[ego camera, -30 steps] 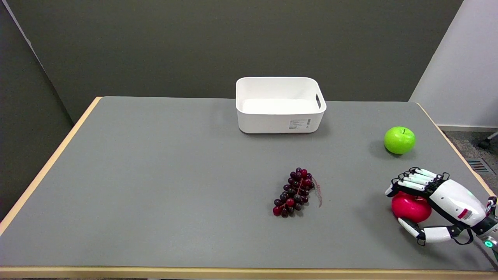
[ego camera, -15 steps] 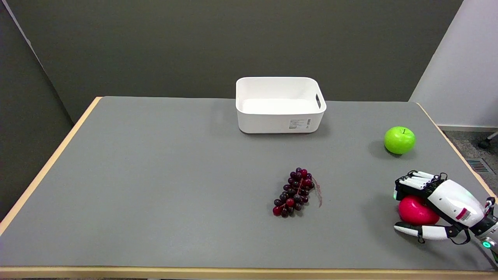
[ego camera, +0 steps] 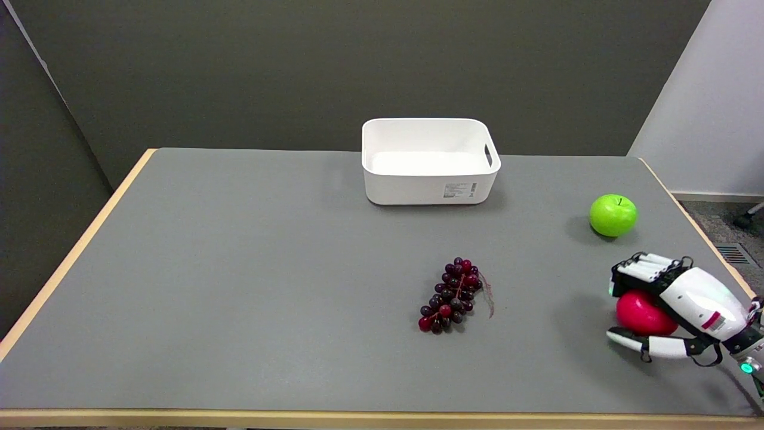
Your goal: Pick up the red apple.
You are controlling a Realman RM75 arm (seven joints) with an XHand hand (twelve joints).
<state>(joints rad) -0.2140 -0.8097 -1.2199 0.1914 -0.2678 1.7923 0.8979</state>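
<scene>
The red apple (ego camera: 641,313) is at the right side of the grey table (ego camera: 268,298), inside my right hand (ego camera: 674,307). The hand grips it, fingers (ego camera: 641,272) curled over its top and far side, thumb (ego camera: 632,341) under its near side. Part of the apple is hidden by the hand. It appears slightly raised off the table, with a shadow below and to its left.
A green apple (ego camera: 613,215) sits just beyond the hand, near the right table edge. A bunch of dark red grapes (ego camera: 453,295) lies mid-table to the left. A white bin (ego camera: 430,160) stands at the back centre.
The fingers have closed around the red apple, and hand and apple have moved slightly up and right. Nothing else moved.
</scene>
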